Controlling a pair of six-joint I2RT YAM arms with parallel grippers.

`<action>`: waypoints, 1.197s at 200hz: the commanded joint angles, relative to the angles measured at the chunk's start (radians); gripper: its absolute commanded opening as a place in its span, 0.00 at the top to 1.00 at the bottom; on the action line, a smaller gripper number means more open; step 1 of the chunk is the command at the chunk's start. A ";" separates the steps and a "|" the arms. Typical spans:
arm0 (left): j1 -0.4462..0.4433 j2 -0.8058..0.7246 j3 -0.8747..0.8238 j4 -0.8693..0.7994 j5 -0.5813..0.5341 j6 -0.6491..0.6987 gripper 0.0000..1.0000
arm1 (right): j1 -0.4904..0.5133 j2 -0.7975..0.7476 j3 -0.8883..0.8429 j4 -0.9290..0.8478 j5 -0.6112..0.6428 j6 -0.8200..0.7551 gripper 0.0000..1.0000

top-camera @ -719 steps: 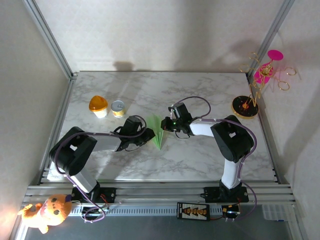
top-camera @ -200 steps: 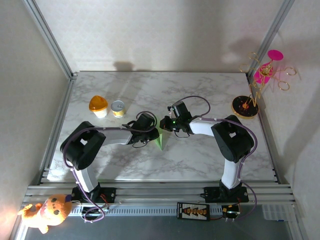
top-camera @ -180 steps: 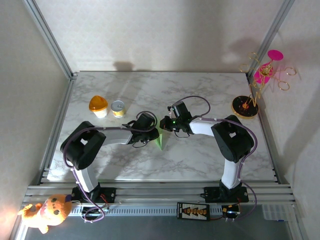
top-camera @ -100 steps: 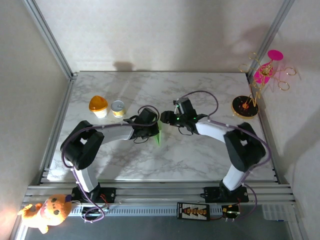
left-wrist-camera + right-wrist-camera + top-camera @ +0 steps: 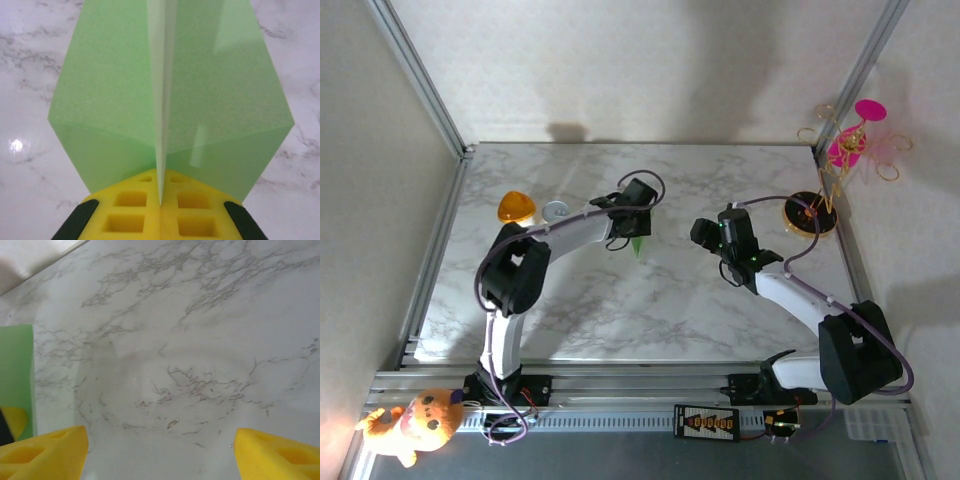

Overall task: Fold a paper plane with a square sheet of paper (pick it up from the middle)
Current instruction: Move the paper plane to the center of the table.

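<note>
Left gripper (image 5: 634,216) sits right of the tin (image 5: 555,211), its jaws pressed together on the centre fold of the plane (image 5: 638,244). Left wrist view: yellow fingers (image 5: 131,212) pinch the crease at one end of the plane (image 5: 110,100), and the pale green wings spread to either side over the marble table (image 5: 30,65). Plane is right of the tin, a little nearer the arm bases. Right gripper (image 5: 704,232) is further right of the tin, beyond the plane and apart from it, with jaws wide and nothing between them. Right wrist view: bare table (image 5: 190,340) between the fingertips (image 5: 45,450), and a green edge of the plane (image 5: 17,375) at far left.
</note>
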 commanded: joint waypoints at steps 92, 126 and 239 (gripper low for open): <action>0.020 0.236 0.274 -0.197 -0.086 0.043 0.93 | -0.009 0.029 -0.017 0.005 0.004 0.042 0.21; 0.028 0.257 0.293 -0.203 -0.084 0.037 0.91 | -0.009 0.036 -0.006 0.003 -0.009 0.044 0.21; 0.037 0.290 0.277 -0.189 -0.074 -0.001 0.75 | -0.009 0.049 0.002 0.012 -0.034 0.054 0.21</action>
